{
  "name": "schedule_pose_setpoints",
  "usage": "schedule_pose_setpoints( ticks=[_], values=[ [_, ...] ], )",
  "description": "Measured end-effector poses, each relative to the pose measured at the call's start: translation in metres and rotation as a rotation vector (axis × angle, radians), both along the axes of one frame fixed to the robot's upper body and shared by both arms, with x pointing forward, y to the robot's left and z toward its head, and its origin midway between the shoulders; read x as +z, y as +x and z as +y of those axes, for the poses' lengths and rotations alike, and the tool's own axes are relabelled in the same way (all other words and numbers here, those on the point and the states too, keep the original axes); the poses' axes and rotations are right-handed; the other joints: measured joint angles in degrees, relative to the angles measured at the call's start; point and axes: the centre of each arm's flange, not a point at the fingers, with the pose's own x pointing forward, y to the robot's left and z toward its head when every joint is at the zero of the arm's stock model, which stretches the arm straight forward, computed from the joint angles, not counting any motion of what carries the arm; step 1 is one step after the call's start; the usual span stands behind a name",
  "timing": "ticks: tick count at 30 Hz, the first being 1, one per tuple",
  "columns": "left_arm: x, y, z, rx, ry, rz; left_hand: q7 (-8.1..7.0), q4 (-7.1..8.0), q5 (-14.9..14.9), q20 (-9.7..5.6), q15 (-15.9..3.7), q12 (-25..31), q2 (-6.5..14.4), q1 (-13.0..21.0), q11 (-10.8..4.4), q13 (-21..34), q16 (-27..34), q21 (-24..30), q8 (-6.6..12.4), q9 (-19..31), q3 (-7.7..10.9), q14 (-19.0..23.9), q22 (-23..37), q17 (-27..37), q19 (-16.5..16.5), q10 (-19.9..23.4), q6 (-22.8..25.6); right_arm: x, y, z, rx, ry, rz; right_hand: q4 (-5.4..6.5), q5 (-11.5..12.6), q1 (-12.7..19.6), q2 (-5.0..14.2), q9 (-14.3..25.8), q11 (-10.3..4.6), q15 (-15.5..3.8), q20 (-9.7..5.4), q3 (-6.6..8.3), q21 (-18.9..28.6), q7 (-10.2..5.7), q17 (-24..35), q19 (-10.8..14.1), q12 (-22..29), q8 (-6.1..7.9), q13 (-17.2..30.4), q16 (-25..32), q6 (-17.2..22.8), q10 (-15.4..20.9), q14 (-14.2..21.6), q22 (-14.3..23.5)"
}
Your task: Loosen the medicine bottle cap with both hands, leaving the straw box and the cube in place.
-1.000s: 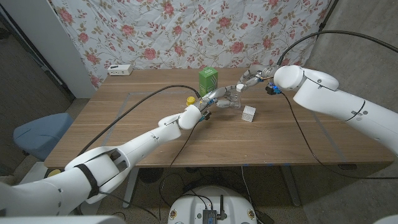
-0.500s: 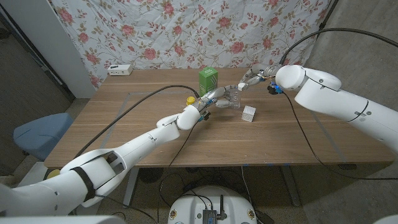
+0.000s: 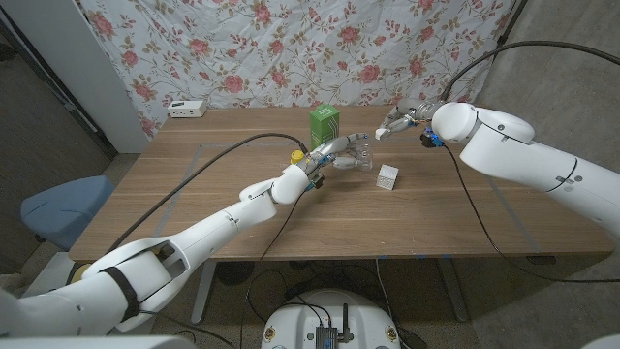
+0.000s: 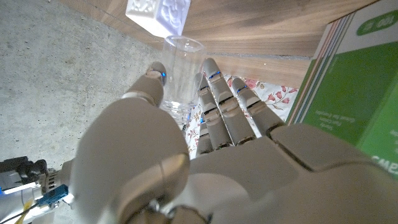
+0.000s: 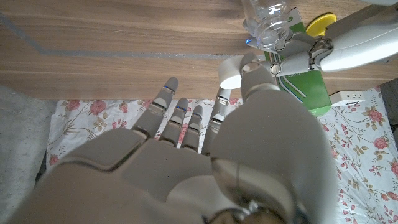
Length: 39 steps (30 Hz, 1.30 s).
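A clear medicine bottle (image 3: 362,160) is held above the table's middle, close in front of the green straw box (image 3: 325,124). My left hand (image 3: 331,155) grips it between thumb and fingers. In the left wrist view the bottle (image 4: 180,68) has an open mouth and sits in my left hand (image 4: 205,137). My right hand (image 3: 399,120) hovers behind and to the right of the bottle, apart from it. In the right wrist view my right hand (image 5: 205,143) pinches a small white cap (image 5: 230,73), just off the uncapped bottle (image 5: 266,18). The white cube (image 3: 388,176) lies to the bottle's front right.
A yellow round object (image 3: 297,155) lies to the left of the straw box. A white device (image 3: 188,108) sits at the table's back left. A black cable (image 3: 223,160) crosses the left half of the wooden table (image 3: 455,218). A floral cloth hangs behind.
My right hand has drawn back from the bottle, up and to the right, taking the cap with it. My left hand and the bottle have hardly moved.
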Motion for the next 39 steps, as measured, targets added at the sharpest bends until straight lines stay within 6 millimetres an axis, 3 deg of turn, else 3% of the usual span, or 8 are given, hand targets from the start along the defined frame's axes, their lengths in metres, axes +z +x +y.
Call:
schedule_pose_setpoints(
  ticks=[19, 39],
  values=[
    [0.001, -0.012, 0.018, 0.005, -0.003, -0.017, -0.02, 0.14, -0.09, 0.00, 0.00, 0.05, 0.37, -0.24, 0.00, 0.05, 0.00, 0.00, 0.00, 0.00, 0.14, 0.00, 0.00, 0.00, 0.00, 0.00, 0.02, 0.002, -0.004, -0.007, -0.090, 0.028, -0.030, -0.28, -0.26, -0.68, -0.21, 0.22, 0.72, 0.05, -0.03, -0.42, 0.23, 0.51, -0.13, 0.86, 0.00, 0.05, 0.00, 0.00, 0.51, 0.72, 0.05, 0.00],
    [-0.003, -0.026, 0.034, 0.034, -0.016, -0.026, -0.22, 0.13, -0.10, 0.00, 0.00, -0.01, 0.34, -0.25, 0.00, 0.02, 0.00, 0.00, 0.00, 0.00, 0.13, 0.00, 0.00, 0.00, 0.00, 0.00, 0.22, 0.001, -0.001, -0.016, -0.154, 0.061, -0.062, -0.57, -0.38, -0.84, -0.06, 0.48, 0.50, -0.27, -0.34, -0.71, 0.23, 0.06, -0.12, 1.15, 0.00, 0.40, 0.00, 0.00, 0.95, 0.92, 0.99, 0.00]
  ],
)
